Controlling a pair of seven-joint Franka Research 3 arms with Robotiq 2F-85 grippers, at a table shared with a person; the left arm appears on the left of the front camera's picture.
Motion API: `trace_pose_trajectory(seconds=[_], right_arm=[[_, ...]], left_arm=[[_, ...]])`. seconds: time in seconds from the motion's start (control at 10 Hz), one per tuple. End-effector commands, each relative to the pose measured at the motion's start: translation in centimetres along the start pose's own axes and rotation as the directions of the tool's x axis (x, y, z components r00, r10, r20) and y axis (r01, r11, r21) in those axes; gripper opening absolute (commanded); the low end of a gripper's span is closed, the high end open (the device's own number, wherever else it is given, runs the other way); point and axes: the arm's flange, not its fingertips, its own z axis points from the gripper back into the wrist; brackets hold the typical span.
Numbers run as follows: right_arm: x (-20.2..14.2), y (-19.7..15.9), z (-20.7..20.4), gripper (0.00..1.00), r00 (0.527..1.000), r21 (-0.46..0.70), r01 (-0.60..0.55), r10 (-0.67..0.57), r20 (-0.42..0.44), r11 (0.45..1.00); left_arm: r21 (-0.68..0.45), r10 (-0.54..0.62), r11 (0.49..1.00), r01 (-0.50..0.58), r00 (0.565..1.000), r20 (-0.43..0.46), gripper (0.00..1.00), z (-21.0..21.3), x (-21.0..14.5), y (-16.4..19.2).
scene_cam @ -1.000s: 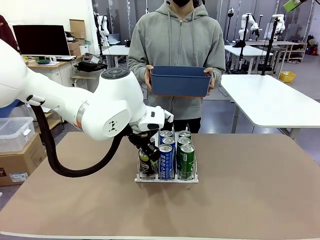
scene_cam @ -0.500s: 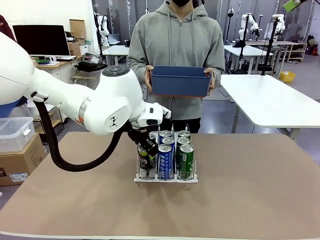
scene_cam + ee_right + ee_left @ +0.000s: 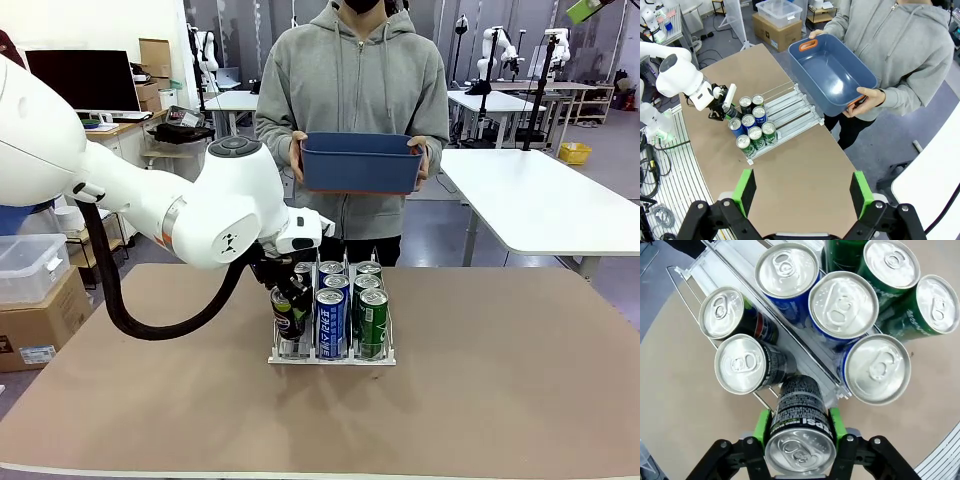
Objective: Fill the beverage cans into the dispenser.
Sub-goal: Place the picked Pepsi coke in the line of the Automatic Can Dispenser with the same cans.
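A: Can [image 3: 799, 437] clamped between the left gripper's [image 3: 799, 427] green pads [image 3: 761, 426], held near the top, tilted, bottom aimed at the near end of the rack's [image 3: 332, 355] one lane with room. Presumably held high so the fingers clear the wire dividers on the way down.

B: Beyond the fingertips?

A: Two dark cans [image 3: 745, 365] just ahead in that lane, three blue [image 3: 842, 305] in the next, three green [image 3: 892, 262] in the far one. Looks like the last can to go in.

B: Right gripper [image 3: 802, 192]?

A: Spread wide, empty, high above the table. From up there: bin [image 3: 832, 72] in the person's hands [image 3: 871, 97] empty, well beyond the rack. Front camera hides the bin's inside and the grip itself behind the arm.
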Motion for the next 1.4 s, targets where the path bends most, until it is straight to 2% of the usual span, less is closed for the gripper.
trace_pose_trajectory(seconds=[0.0,0.3,0.4,0.5,0.6,0.9,1.0,1.1,1.2,1.3], right_arm=[[0.0,0.1,-0.2,1.00,1.000,-0.007,0.007,-0.007,0.023,1.000],[0.0,0.1,-0.2,1.00,1.000,-0.007,0.007,-0.007,0.023,1.000],[0.0,0.1,-0.2,1.00,1.000,-0.007,0.007,-0.007,0.023,1.000],[0.0,0.1,-0.2,1.00,1.000,-0.007,0.007,-0.007,0.023,1.000],[0.0,0.1,-0.2,1.00,1.000,-0.007,0.007,-0.007,0.023,1.000],[0.0,0.1,-0.2,1.00,1.000,-0.007,0.007,-0.007,0.023,1.000],[0.0,0.1,-0.2,1.00,1.000,-0.007,0.007,-0.007,0.023,1.000],[0.0,0.1,-0.2,1.00,1.000,-0.007,0.007,-0.007,0.023,1.000],[0.0,0.1,-0.2,1.00,1.000,-0.007,0.007,-0.007,0.023,1.000],[0.0,0.1,-0.2,1.00,1.000,-0.007,0.007,-0.007,0.023,1.000]], left_arm=[[0.047,0.021,0.999,-0.021,1.000,0.006,0.58,-0.9,1.3,1.1],[0.000,0.027,1.000,-0.027,0.987,-0.161,0.58,-2.2,1.3,0.9],[-0.005,0.031,0.999,-0.032,0.984,-0.177,0.58,-2.3,1.2,0.7],[-0.018,0.022,1.000,-0.026,0.983,-0.184,0.58,-2.3,1.0,0.7],[-0.033,0.005,0.999,-0.009,0.992,-0.128,0.58,-2.4,0.8,-0.1],[-0.033,0.005,0.999,-0.009,0.992,-0.128,0.58,-2.4,0.8,-0.1],[-0.039,0.001,0.999,-0.007,0.990,-0.142,0.78,-2.5,1.3,-0.2],[-0.034,0.019,0.999,-0.023,0.993,-0.119,0.78,-1.6,0.9,-0.4],[-0.025,0.025,0.999,-0.028,0.995,-0.096,0.97,-0.4,0.6,-0.3],[-0.025,0.039,0.999,-0.041,0.996,-0.085,0.82,0.6,0.1,-0.4]])
